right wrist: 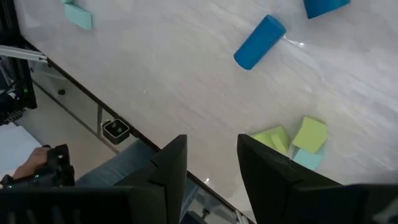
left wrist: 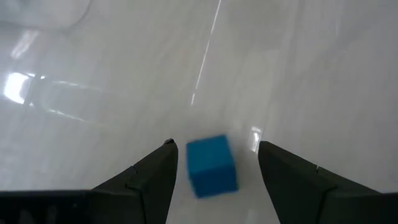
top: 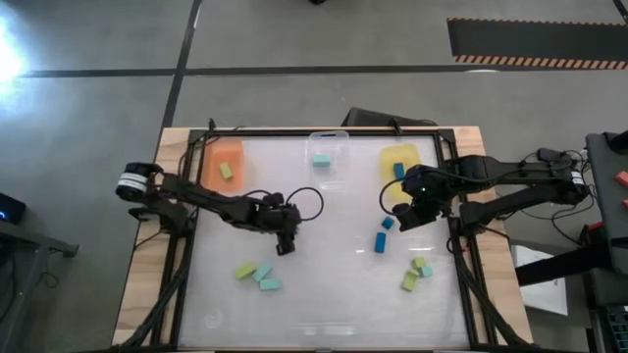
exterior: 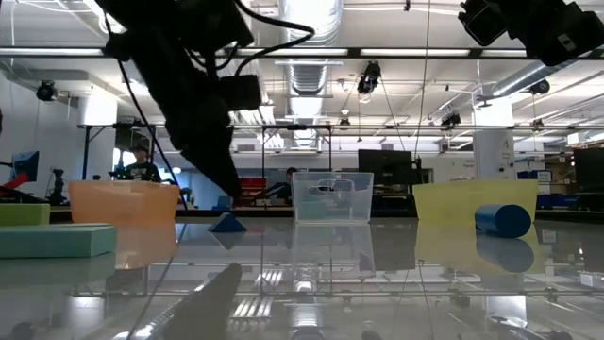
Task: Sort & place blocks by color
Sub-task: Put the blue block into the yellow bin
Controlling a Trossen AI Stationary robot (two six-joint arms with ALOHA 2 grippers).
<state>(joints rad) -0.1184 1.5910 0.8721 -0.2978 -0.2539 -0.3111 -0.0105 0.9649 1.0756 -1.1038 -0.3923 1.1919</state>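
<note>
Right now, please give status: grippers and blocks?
Left gripper open, straddling blue cube. Right gripper open, empty, above table. Nothing in the way.

Blocks, high view, scattered in small groups.

- Yellow-green block (top: 226, 171) inside orange tray, upper left.
- Light teal block (top: 321, 160) inside clear tray, top centre.
- Darker blue block (top: 398, 170) inside yellow tray, upper right.
- Lower left cluster on the surface: yellow-green block (top: 245, 271) touching two light teal blocks (top: 267, 278).
- Right of centre: blue cylinder-like piece (top: 380, 241), lying flat; small blue cube (top: 388, 224) just above it.
- Lower right cluster: yellow-green and teal pieces (top: 416, 273), bunched together.
- Blue cube (left wrist: 211, 165) between the left pincer's fingers, tilted.
</note>
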